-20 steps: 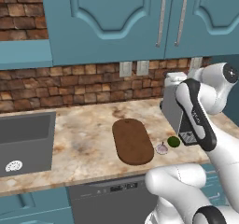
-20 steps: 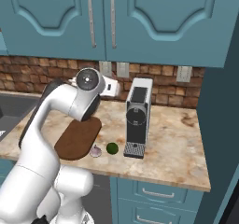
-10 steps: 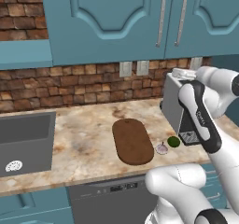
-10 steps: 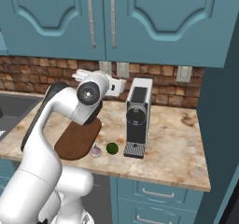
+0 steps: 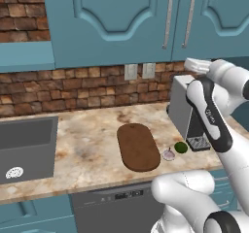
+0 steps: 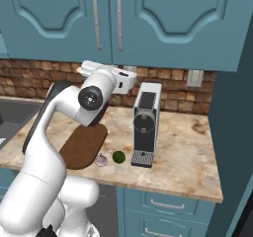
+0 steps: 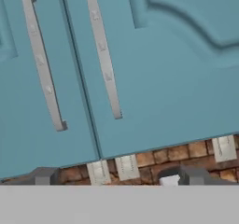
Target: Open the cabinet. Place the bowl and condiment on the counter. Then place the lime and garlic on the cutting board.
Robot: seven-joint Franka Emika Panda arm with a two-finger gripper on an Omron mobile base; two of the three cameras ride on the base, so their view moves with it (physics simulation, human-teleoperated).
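Nearest us, the garlic (image 5: 168, 155) and lime (image 5: 181, 147) lie on the counter (image 5: 87, 144) just beside the cutting board (image 5: 138, 146). Our gripper (image 7: 116, 177) is spread wide, holding nothing, below the closed cabinet (image 7: 154, 69). We should rise and centre on one bar handle (image 7: 103, 55) before closing.

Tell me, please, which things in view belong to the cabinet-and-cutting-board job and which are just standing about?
Part of the job:
- cabinet, doors shut
- cutting board, bare
- lime and garlic, on the counter beside the board
- gripper, open, facing the cabinet handles

Standing about:
- coffee machine
- sink
- wall sockets
- dishwasher
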